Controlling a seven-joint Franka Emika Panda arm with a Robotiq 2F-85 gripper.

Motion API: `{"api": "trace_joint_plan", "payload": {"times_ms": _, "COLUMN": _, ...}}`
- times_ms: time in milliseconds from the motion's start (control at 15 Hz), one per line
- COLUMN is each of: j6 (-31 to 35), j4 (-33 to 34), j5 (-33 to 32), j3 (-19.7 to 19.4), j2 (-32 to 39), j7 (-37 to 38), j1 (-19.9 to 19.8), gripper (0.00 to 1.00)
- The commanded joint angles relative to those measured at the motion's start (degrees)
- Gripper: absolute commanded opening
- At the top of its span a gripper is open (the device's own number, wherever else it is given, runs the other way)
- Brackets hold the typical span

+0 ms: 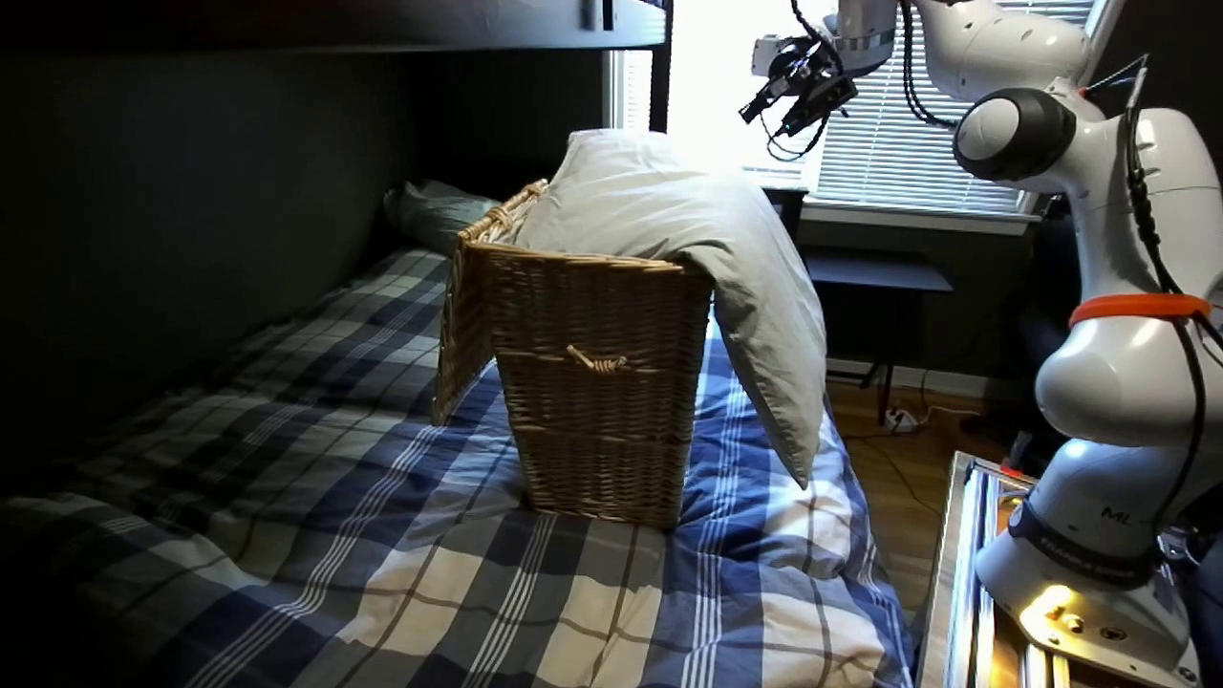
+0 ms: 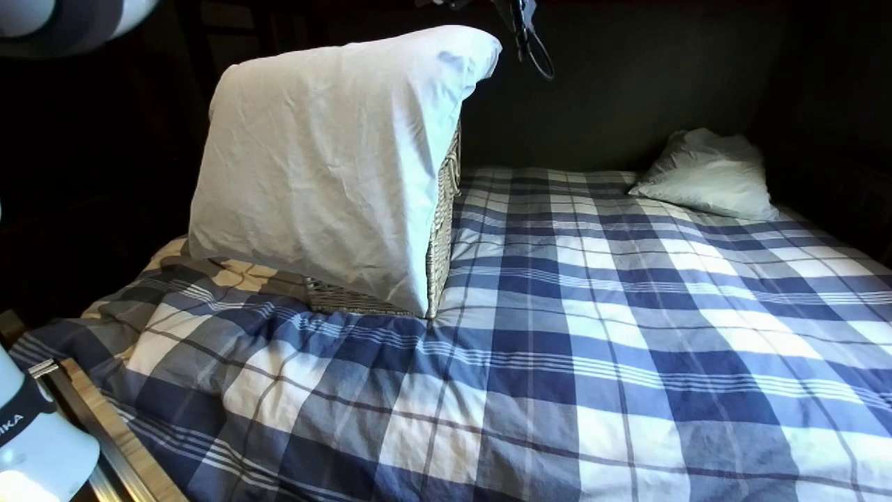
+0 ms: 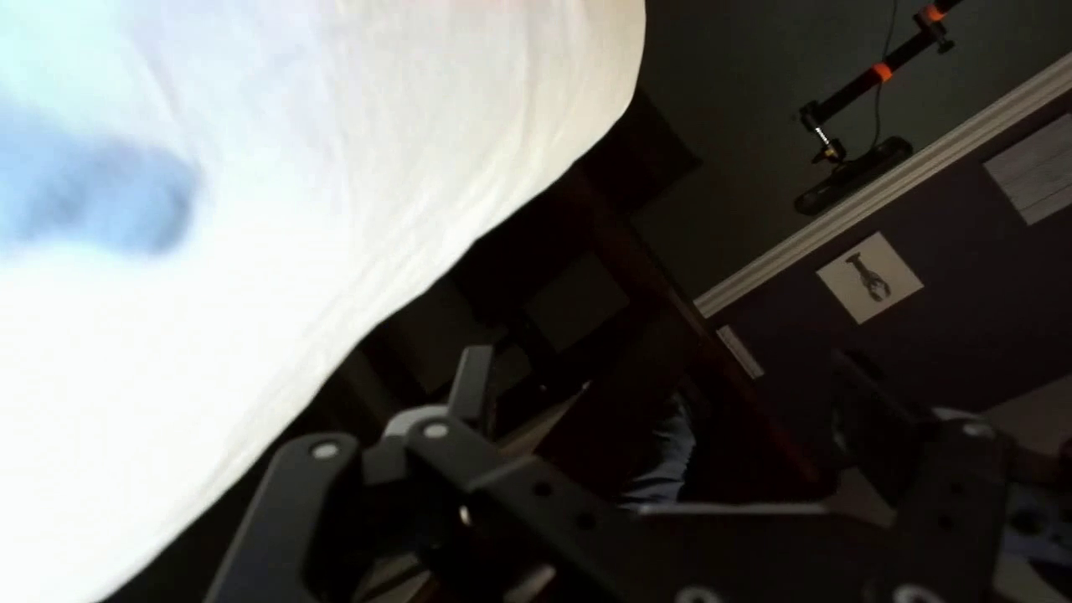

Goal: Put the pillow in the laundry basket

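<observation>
- My gripper (image 3: pixel 670 402) stands wide, its 2 black fingers (image 3: pixel 471 385) well apart in the wrist view.
- It hangs in the air: in an exterior view a gap shows between it and the white pillow (image 1: pixel 659 205), and in an exterior view a bright window (image 1: pixel 712 57) is behind it.
- The pillow drapes across the top of the wicker laundry basket (image 1: pixel 602 440); its upper part bulges above the mouth, and the rest folds over the rim and hangs outside the wall nearer my base (image 1: pixel 1089 573).
- How much of it is inside the basket, I cannot tell.
- 1 lower corner dangles close to the plaid bedcover (image 1: pixel 459 612); I cannot tell if they touch.
- The basket stands upright on the bedcover, with a twisted handle (image 1: pixel 597 363) on 1 wall and a woven panel (image 1: pixel 466 315) hanging from the rim opposite the pillow's drooping end.
- In the wrist view the pillow fills the upper left, washed out nearly to plain white, with a blurred blue-grey patch (image 3: pixel 126 197) on it.
- In an exterior view a pale pillow (image 2: pixel 707 178) lies toward the far corner of the bedcover, well apart from the basket.
- Past my fingers, the wrist view shows a lobster print (image 3: pixel 871 279) on a dark wall (image 3: pixel 963 276).
</observation>
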Motion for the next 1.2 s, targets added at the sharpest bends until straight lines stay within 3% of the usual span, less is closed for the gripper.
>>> {"api": "trace_joint_plan", "payload": {"times_ms": 0, "j6": 2.8, "j4": 0.6, "j5": -3.7, "j3": -3.0, "j2": 1.1, "j7": 4.1, "j1": 0.9, "gripper": 1.00}}
{"api": "trace_joint_plan", "payload": {"times_ms": 333, "j6": 6.0, "j4": -0.7, "j5": -3.7, "j3": -4.4, "j2": 2.1, "j7": 7.9, "j1": 1.4, "gripper": 1.00}}
{"api": "trace_joint_plan", "payload": {"times_ms": 733, "j6": 13.5, "j4": -0.4, "j5": -8.3, "j3": -7.9, "j2": 2.1, "j7": 8.5, "j1": 3.3, "gripper": 1.00}}
{"api": "trace_joint_plan", "payload": {"times_ms": 1133, "j6": 11.7, "j4": -2.6, "j5": -11.2, "j3": -7.8, "j2": 2.4, "j7": 8.2, "j1": 5.1, "gripper": 1.00}}
